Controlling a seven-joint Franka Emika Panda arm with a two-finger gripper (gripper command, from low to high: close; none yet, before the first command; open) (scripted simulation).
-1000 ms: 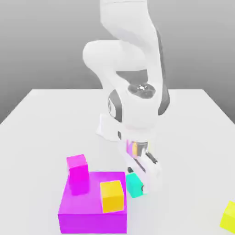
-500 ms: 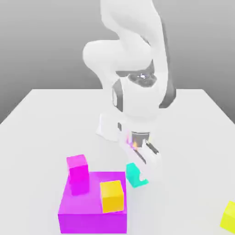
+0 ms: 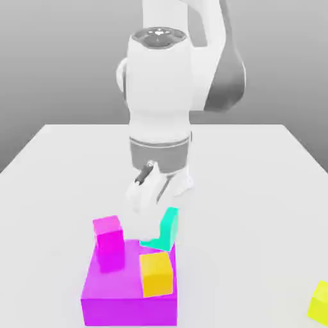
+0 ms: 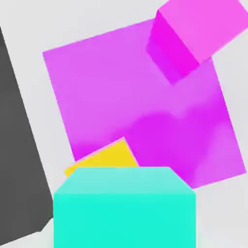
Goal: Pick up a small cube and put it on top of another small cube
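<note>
Within the last second the hand [image 3: 155, 204] has clamped on the small teal cube [image 3: 164, 230], lifted it off the desk [image 3: 256, 192] and swung it above the big magenta block [image 3: 128, 288], just over the orange-yellow cube [image 3: 157, 273], a likely stacking target.

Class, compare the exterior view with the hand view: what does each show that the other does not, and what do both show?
Exterior view alone: the arm, the gripper shut on the teal cube, and a yellow-green cube at its right edge. Hand view alone: a dark strip along one edge. Both: the teal cube, big purple block, small magenta cube, orange-yellow cube and white table.
</note>
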